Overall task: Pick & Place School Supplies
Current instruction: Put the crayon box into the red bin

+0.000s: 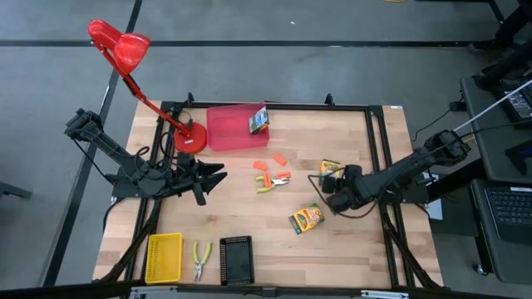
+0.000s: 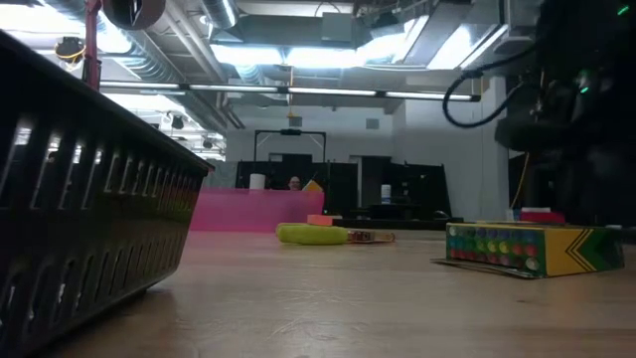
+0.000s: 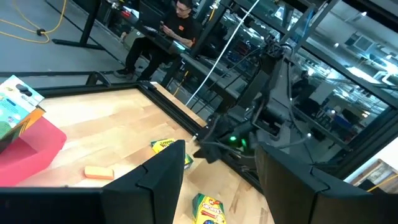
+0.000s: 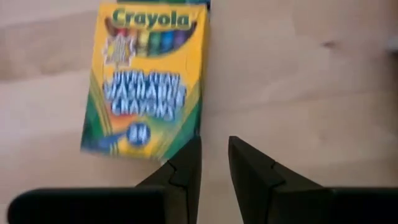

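Three green-and-yellow crayon boxes show. One leans in the red tray (image 1: pixel 260 121), one lies flat on the table (image 1: pixel 330 166), and one lies flat nearer the front (image 1: pixel 307 219), (image 4: pixel 147 81), (image 2: pixel 532 249). Stubby orange pieces (image 1: pixel 278 158) and a yellow-green tool (image 1: pixel 270 184) lie mid-table. Yellow-green-handled pliers (image 1: pixel 200 259) lie near the front edge. My right gripper (image 1: pixel 324 194), (image 4: pixel 214 163) hovers just beside the front box, open by a narrow gap, touching nothing. My left gripper (image 1: pixel 209 176), (image 3: pixel 221 180) is open and waits by the lamp base.
A red tray (image 1: pixel 226 137) sits at the far side, with a red desk lamp (image 1: pixel 125 46) whose base is beside it. A yellow tray (image 1: pixel 164 256) and a black tray (image 1: pixel 236 260) stand at the near edge. A seated person (image 3: pixel 174 25) is beyond the table.
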You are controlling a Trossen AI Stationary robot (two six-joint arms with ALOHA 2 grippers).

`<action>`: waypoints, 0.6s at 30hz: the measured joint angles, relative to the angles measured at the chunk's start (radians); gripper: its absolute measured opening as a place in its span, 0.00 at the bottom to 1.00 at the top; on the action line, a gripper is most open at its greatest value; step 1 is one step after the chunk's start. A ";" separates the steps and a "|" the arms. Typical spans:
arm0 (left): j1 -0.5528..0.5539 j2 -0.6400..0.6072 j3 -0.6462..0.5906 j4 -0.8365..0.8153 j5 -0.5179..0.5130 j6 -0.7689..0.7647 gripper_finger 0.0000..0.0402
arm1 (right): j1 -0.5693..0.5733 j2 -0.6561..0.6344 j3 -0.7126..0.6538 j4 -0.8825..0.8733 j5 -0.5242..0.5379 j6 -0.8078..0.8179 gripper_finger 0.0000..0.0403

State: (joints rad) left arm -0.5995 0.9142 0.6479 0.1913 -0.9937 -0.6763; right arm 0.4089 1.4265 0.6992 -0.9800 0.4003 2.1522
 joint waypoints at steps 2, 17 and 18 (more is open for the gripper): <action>0.000 0.000 0.000 0.005 0.000 -0.002 0.48 | -0.032 0.000 -0.024 0.029 0.000 -0.024 0.21; -0.001 -0.001 0.000 0.052 0.000 0.010 0.48 | -0.201 0.015 -0.090 0.582 0.078 -0.390 0.21; -0.001 -0.001 0.000 0.053 0.000 0.009 0.48 | -0.214 0.022 -0.078 0.585 0.085 -0.400 0.21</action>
State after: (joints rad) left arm -0.6003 0.9134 0.6479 0.2442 -0.9932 -0.6669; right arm 0.1947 1.4484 0.6207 -0.3947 0.4857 1.7520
